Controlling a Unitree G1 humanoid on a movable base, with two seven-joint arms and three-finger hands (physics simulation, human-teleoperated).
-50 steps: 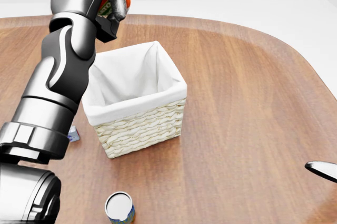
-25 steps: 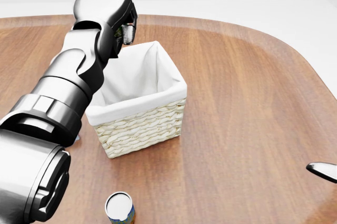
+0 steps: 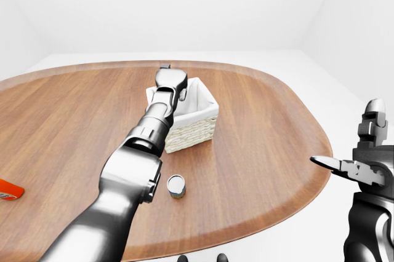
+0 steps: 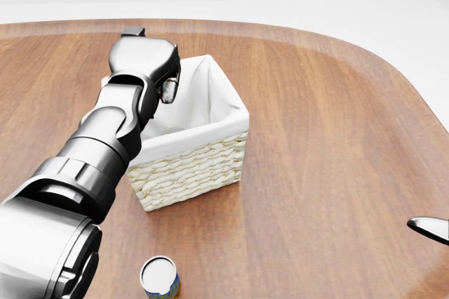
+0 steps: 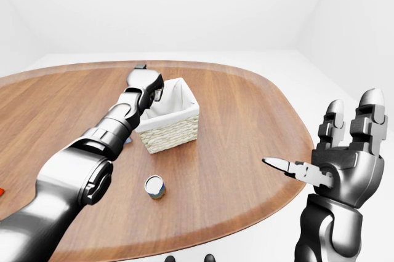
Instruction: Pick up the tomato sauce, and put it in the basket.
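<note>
Sauce is hidden; the left robot hand (image 4: 167, 83), poised over the basket (image 4: 210, 146), grips it. Released off-centre, it could strike the rim and tip onto the surface (image 4: 323, 144).

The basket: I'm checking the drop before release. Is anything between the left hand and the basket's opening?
Nothing visible stands in the way. The left hand hangs over the top-left rim of the basket, whose white lining looks bare where it shows. The tomato sauce itself cannot be made out in the hand. The can stands apart on the table.
</note>
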